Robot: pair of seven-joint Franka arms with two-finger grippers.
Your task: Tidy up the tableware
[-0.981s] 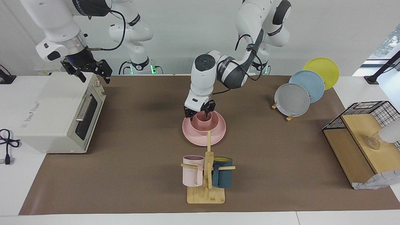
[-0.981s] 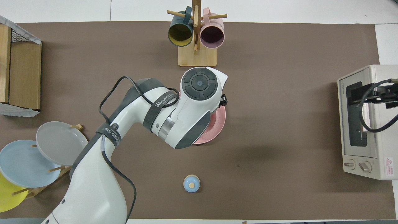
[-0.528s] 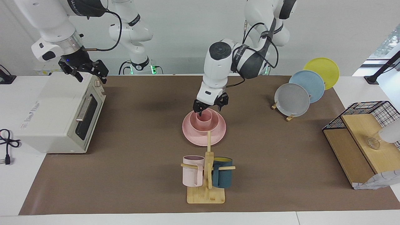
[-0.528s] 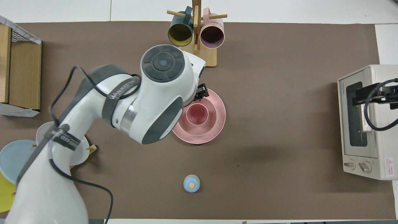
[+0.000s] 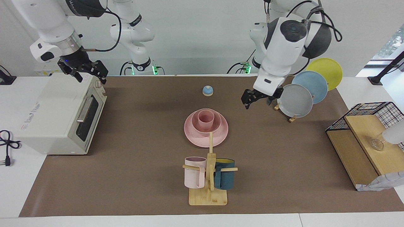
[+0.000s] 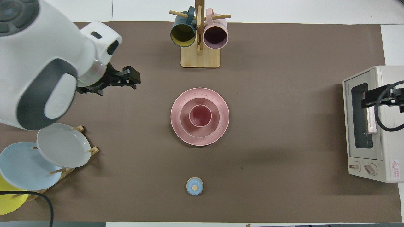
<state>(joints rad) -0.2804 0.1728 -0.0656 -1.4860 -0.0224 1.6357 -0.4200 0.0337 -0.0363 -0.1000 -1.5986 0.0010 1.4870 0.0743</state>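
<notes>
While both arms hang clear of the stack, we note the scene like this:

Left gripper (image 5: 257,98): our fingers are spread and hold nothing; it is up in the air over bare mat, beside the grey plate (image 5: 295,100) on its wooden rack, well apart from the pink set.

Right gripper (image 5: 84,72): it waits over the top of the toaster oven (image 5: 60,113) at the right arm's end of the table; fingers parted, nothing between them.

Pink cup (image 5: 205,119): upright, standing inside the bowl, mouth up.

Pink bowl (image 5: 217,125): seated in the middle of the plate, holding the cup.

Pink plate (image 5: 198,139): flat on the brown mat (image 5: 142,157) at mid-table, widest piece at the bottom, so the nest sits stable and compact.

Task state: we judge the nesting done, largest under smallest, with nothing of the set left loose.

Mug tree (image 5: 209,176): farther from the robots than the stack, carrying a pale pink mug (image 5: 194,176) and a dark teal mug (image 5: 224,178); not part of our set.

Blue knobbed lid (image 5: 207,90): nearer to the robots than the stack, apart from it.

Blue plate (image 5: 312,85) and yellow plate (image 5: 326,71): propped on the rack with the grey one.
</notes>
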